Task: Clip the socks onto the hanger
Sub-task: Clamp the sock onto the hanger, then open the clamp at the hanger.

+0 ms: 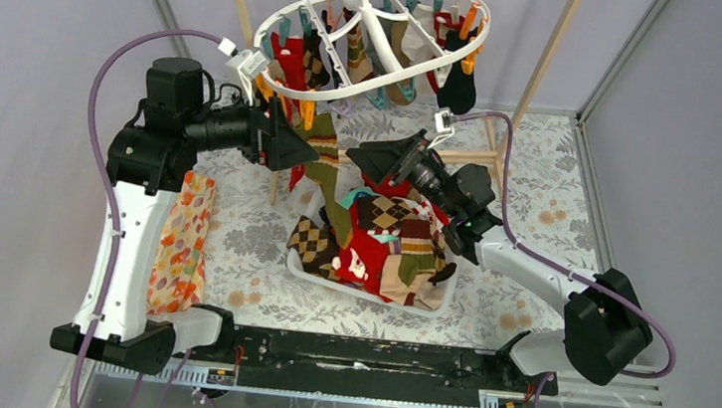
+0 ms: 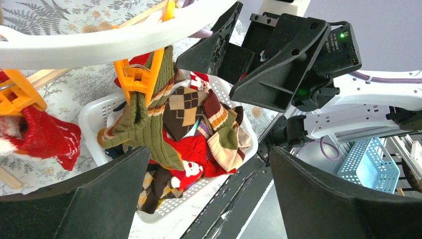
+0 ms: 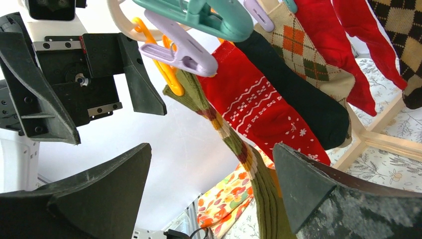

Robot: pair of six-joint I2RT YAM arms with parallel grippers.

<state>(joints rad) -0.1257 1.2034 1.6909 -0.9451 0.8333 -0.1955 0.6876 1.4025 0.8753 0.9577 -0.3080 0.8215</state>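
The white oval hanger (image 1: pixel 293 88) hangs at the back with several socks clipped to it, red, argyle and black (image 1: pixel 458 88). An olive striped sock (image 1: pixel 326 161) hangs from an orange clip (image 2: pixel 137 79) on the near rim, its toe reaching down to the basket. My left gripper (image 1: pixel 304 149) is open, just left of this sock. My right gripper (image 1: pixel 362 156) is open, just right of it. Neither touches the sock. In the left wrist view the olive sock (image 2: pixel 144 124) hangs ahead of the open gripper (image 2: pixel 209 149). In the right wrist view the sock (image 3: pixel 259 184) hangs beside the right finger (image 3: pixel 308 189) of the open gripper (image 3: pixel 211 147).
A white basket (image 1: pixel 306 269) holds a pile of mixed socks (image 1: pixel 383 246) below the grippers. An orange floral cloth (image 1: pixel 183 242) lies at the left. The wooden pole frame (image 1: pixel 551 52) stands behind the hanger. A blue basket (image 2: pixel 368 164) sits off the table.
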